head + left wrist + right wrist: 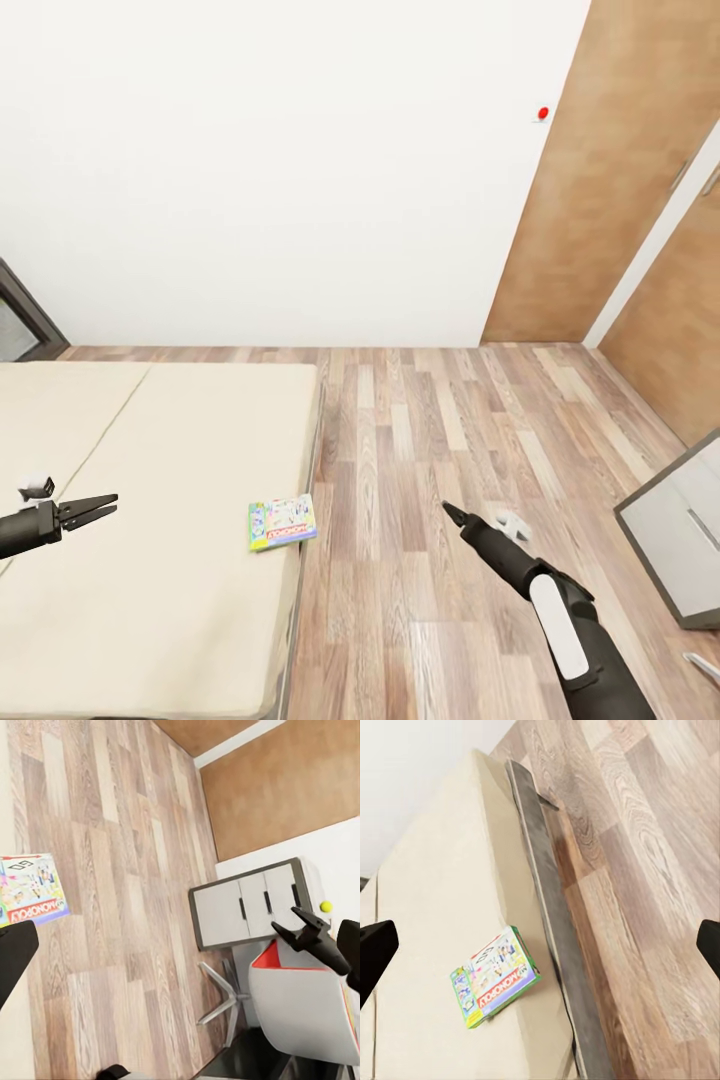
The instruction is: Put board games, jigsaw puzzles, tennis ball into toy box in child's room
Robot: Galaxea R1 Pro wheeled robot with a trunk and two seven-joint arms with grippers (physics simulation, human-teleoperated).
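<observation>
Facing the Monopoly box (283, 523) at the bed (150, 600) edge — lying between my open, empty left fingers (95, 508) and right fingers (455, 514), slightly nearer the right.

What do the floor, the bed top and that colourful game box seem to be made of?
The floor looks like matte wood plank, with visible grain and staggered boards. The mattress looks like plain beige fabric, smooth and dull, with one seam. The Monopoly board game looks like printed cardboard with a slight sheen, though a render leaves that open.
</observation>
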